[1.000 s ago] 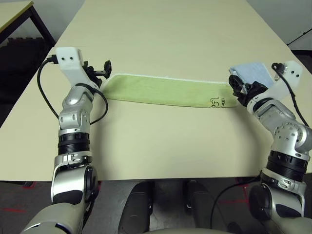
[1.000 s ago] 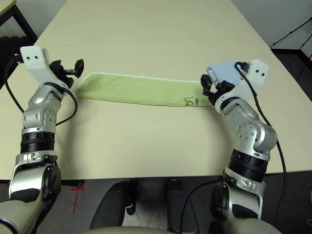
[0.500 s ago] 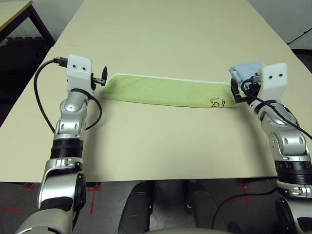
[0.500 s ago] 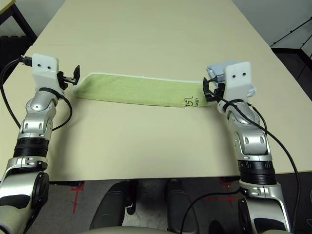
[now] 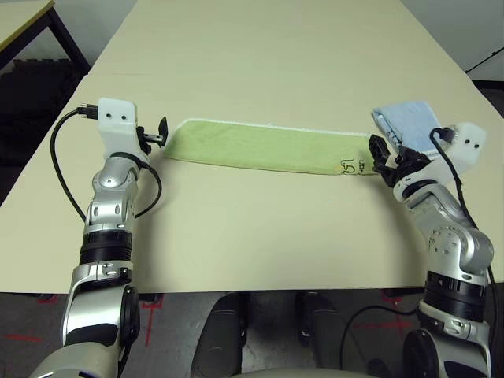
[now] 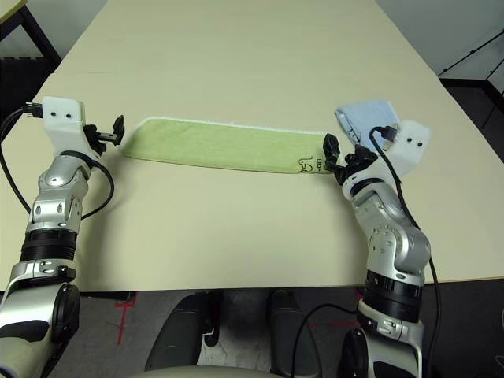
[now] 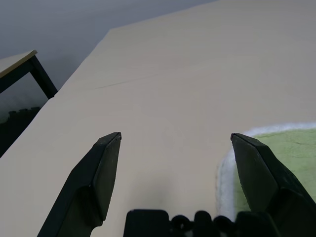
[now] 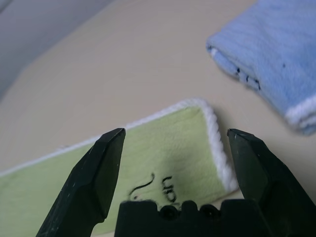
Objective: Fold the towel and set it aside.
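Observation:
The towel (image 5: 268, 146) is light green and lies folded into a long narrow strip across the table, with dark embroidered writing near its right end. My left gripper (image 5: 160, 132) is open just off the strip's left end; in the left wrist view the white-edged corner of the towel (image 7: 276, 150) lies by one finger (image 7: 256, 173). At the right end my right gripper (image 5: 380, 153) is open too. In the right wrist view the towel's end (image 8: 173, 143) with the writing lies between and below its fingers. Neither gripper holds anything.
A smaller light blue folded cloth (image 5: 405, 123) lies just behind my right gripper and shows in the right wrist view as the blue cloth (image 8: 276, 59). The pale table (image 5: 260, 55) stretches far beyond the towel. A dark table leg (image 5: 63, 39) stands off the left edge.
Both wrists have turned and shifted a little while staying at the towel's ends. The right wrist's white housing has swung out to the right. The towel has not moved.

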{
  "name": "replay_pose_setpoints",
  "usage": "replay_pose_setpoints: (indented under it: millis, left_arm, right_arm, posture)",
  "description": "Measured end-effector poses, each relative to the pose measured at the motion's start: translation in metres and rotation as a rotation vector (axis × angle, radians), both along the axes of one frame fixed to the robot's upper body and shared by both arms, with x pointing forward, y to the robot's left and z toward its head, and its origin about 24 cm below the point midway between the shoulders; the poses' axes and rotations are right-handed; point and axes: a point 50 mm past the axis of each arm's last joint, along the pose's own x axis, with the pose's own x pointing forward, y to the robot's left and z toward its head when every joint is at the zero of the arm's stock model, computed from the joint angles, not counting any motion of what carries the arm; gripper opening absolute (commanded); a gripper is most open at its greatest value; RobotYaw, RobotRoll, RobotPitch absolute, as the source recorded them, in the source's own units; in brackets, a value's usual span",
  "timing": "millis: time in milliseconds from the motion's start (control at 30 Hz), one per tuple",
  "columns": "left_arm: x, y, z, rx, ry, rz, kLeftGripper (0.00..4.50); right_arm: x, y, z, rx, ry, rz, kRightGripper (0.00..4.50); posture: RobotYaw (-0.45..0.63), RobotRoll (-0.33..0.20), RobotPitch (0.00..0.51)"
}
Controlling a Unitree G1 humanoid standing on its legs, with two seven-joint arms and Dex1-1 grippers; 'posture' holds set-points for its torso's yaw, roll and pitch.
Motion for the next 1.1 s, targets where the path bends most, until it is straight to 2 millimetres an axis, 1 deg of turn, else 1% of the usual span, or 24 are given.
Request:
replay_pose_setpoints:
  millis: [133,300,500,700,767,900,1000,1100]
  left_arm:
    - [0.0,-0.001,0.0,0.002,0.003,-0.009,4.5]
    - [0.002,-0.002,0.002,0.001,0.001,-0.014,4.5]
    - [0.003,-0.002,0.003,0.002,0.0,-0.018,4.5]
    - [0.003,-0.002,0.004,-0.007,0.0,-0.031,4.5]
    - [0.003,-0.004,0.004,-0.03,0.005,-0.072,4.5]
    - [0.0,-0.01,0.009,-0.078,0.029,-0.262,4.5]
    - [-0.006,-0.004,0.016,-0.092,0.073,-0.413,4.5]
    - [-0.012,0.002,0.021,-0.093,0.118,-0.525,4.5]
  right_arm:
    - [-0.014,0.004,-0.005,0.118,0.029,0.0,4.46]
    - [-0.019,0.004,-0.015,0.194,0.091,-0.026,4.46]
    - [-0.021,0.004,-0.017,0.211,0.117,-0.03,4.46]
    - [-0.018,0.003,-0.015,0.2,0.118,-0.024,4.46]
    - [-0.016,0.002,-0.013,0.194,0.113,-0.023,4.46]
    - [-0.015,0.001,-0.014,0.188,0.122,-0.016,4.46]
    - [-0.015,-0.003,-0.013,0.17,0.123,-0.02,4.46]
    - [-0.014,-0.006,-0.011,0.161,0.118,-0.02,4.46]
  posture:
    - [0.04,0.0,0.155]
    - [0.04,0.0,0.153]
    - [0.05,0.0,0.151]
    - [0.05,0.0,0.151]
    - [0.05,0.0,0.151]
    - [0.06,0.0,0.154]
    - [0.06,0.0,0.157]
    - [0.06,0.0,0.157]
